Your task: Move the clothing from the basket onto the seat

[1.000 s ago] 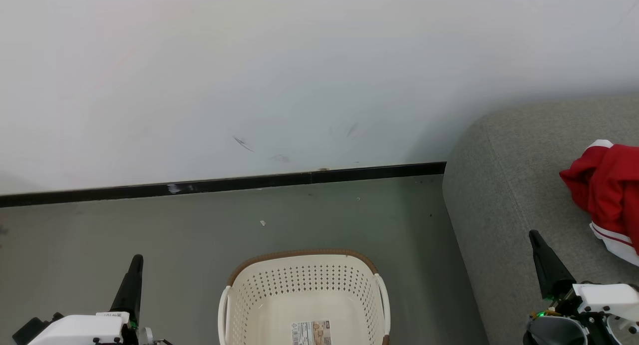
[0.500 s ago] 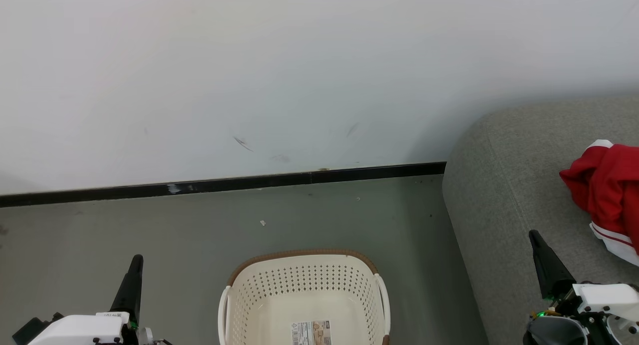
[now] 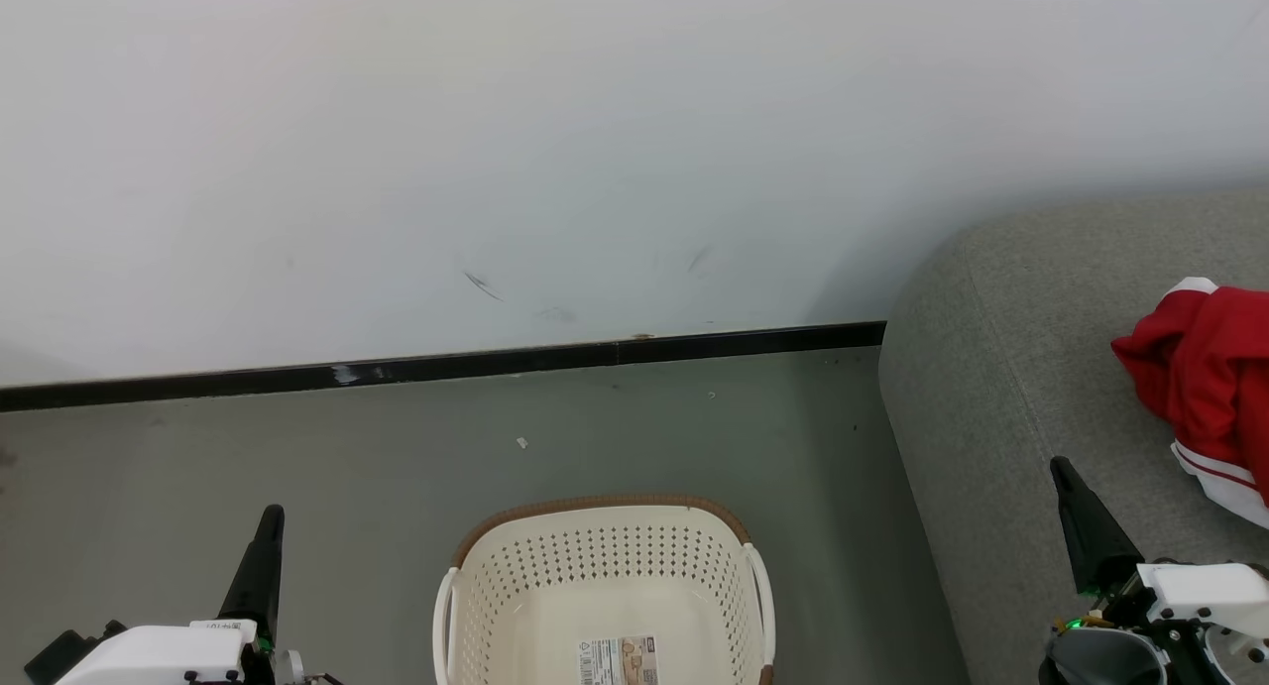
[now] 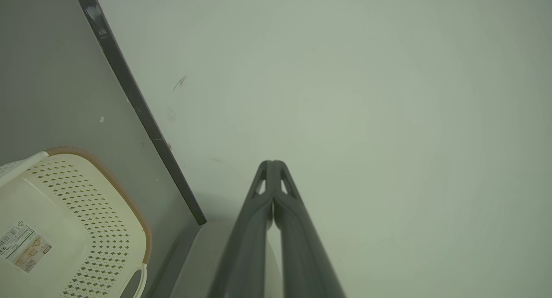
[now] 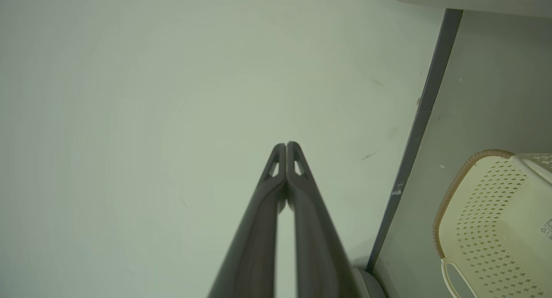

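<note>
Nearest to me, at the bottom of the head view, my left gripper [image 3: 269,516] points up from the lower left. It is closed to a single dark spike with nothing in its grasp, and the left wrist view shows its tips meeting against the wall. My right gripper [image 3: 1059,465] rises at the lower right, likewise pressed tight together and holding nothing, its tip seen against the seat.

Between my two arms, low in the middle, the basket [image 3: 595,505] stands on the grey-green floor [image 3: 694,427]. Its far half is in view: cream perforated walls, a brown woven-look rim, white side handles [image 3: 764,596], and a label sticker [image 3: 619,660] on the bare bottom. It stands apart from both grippers and near the seat's rounded end, with a strip of floor between them.

To my right, the seat [image 3: 991,388], a grey fabric sofa, takes up that side of the head view. On it lies the clothing [image 3: 1205,368], a crumpled red garment with white trim, cut off by the view's right edge. It is near my right gripper and not touching it.

Past the basket, a black baseboard [image 3: 446,366] runs along the foot of a pale wall [image 3: 595,120], which bears a few dark scuff marks [image 3: 483,285].
</note>
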Controlling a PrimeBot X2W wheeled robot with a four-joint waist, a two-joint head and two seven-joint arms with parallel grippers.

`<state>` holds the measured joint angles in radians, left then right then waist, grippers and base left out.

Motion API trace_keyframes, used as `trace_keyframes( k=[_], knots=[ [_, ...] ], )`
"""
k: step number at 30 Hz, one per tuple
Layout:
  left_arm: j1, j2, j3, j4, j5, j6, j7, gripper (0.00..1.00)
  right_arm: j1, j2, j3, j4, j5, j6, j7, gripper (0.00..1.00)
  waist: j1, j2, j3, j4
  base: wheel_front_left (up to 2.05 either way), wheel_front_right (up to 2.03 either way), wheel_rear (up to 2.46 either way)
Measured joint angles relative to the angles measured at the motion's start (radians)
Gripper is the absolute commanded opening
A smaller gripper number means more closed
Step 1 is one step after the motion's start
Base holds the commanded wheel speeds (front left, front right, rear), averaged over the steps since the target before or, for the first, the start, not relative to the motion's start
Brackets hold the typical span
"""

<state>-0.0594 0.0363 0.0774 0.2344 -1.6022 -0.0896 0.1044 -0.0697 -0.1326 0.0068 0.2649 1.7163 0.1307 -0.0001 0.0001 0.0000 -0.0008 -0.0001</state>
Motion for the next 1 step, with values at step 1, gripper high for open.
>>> trace_keyframes(
  k=[1],
  knots=[
    [0.000, 0.000, 0.000, 0.000, 0.000, 0.000, 0.000, 0.00, 0.000, 0.000, 0.000, 0.000, 0.000, 0.000, 0.000, 0.00, 0.0000, 0.0000, 0.000, 0.000, 0.00, 0.00, 0.00]
  ],
)
